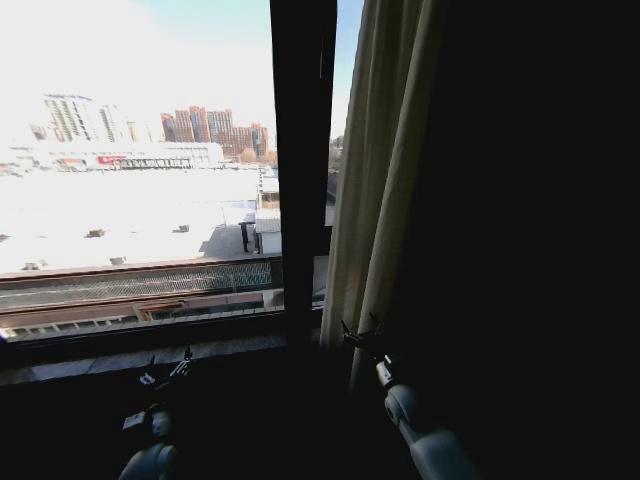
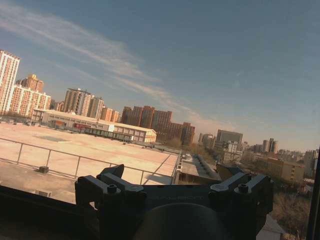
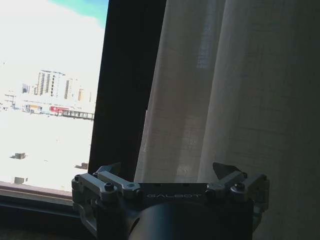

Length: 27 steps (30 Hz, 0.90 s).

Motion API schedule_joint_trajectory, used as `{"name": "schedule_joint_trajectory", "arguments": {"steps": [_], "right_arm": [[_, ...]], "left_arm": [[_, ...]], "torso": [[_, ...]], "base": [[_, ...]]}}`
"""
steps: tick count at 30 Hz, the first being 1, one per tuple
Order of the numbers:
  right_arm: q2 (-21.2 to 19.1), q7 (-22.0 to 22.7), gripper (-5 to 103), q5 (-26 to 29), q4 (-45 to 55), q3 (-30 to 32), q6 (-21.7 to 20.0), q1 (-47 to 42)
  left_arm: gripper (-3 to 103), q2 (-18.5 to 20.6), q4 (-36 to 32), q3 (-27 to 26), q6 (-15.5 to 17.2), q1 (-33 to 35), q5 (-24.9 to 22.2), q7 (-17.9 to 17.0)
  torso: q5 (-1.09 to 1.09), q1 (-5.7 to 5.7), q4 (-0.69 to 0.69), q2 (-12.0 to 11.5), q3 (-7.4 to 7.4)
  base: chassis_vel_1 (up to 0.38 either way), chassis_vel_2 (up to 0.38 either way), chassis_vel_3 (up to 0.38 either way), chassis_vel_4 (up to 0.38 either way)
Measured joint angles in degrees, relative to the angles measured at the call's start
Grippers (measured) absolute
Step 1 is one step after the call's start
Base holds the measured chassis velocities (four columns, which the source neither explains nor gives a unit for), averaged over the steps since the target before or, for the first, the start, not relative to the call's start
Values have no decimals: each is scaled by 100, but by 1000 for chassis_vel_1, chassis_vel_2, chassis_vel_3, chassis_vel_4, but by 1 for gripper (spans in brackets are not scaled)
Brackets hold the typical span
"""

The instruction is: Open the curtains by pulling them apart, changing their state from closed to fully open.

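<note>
A sheer white pleated curtain (image 1: 385,170) hangs bunched to the right of the dark window frame bar (image 1: 300,150); its folds fade into shadow further right. My right gripper (image 1: 360,328) is raised at the curtain's lower left edge. In the right wrist view the right gripper (image 3: 167,167) stands open with the curtain (image 3: 220,100) just beyond its fingertips; whether they touch I cannot tell. My left gripper (image 1: 168,365) is low by the window sill, open with nothing between its fingers, and in the left wrist view the left gripper (image 2: 170,172) faces bare glass and the city outside.
The window sill (image 1: 120,360) runs across below the glass. A vertical frame bar (image 3: 130,85) stands just left of the curtain. Outside lie a flat roof with a railing (image 2: 75,160) and distant buildings. The room to the right is very dark.
</note>
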Motion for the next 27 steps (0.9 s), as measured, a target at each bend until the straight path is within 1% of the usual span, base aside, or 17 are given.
{"name": "schedule_joint_trajectory", "arguments": {"steps": [5, 12, 18, 21, 24, 27], "right_arm": [[-1, 2, 100, 0, 0, 1, 0, 0], [-1, 4, 100, 0, 0, 2, 0, 0], [-1, 4, 100, -1, 1, 2, 1, 0], [-1, 4, 100, -1, 2, 2, 1, 1], [-1, 4, 100, -1, 2, 2, 3, 1], [-1, 4, 100, -1, 2, 1, 3, 0]], "left_arm": [[100, 0, 0, 0, 0, 0, 0, 0], [100, -1, 0, 1, 0, 0, 0, 0], [100, 0, 0, 0, 0, 0, 0, 0], [100, 0, 0, 0, 0, 0, 0, 0], [100, 0, 0, 0, 0, 0, 0, 0], [100, 0, 0, 0, 0, 0, 0, 0]], "torso": [[0, 0, -1, 0, 0], [1, 0, -1, 0, 0], [-4, 0, 1, 1, 0], [3, -1, 0, 1, 0], [-1, -1, 0, 1, 0], [2, -1, 0, 1, 0]], "base": [[37, 34, -38, -47], [137, 139, -128, -131], [259, 243, -255, -251], [322, 334, -318, -324], [356, 327, -337, -324], [365, 360, -363, -361]]}}
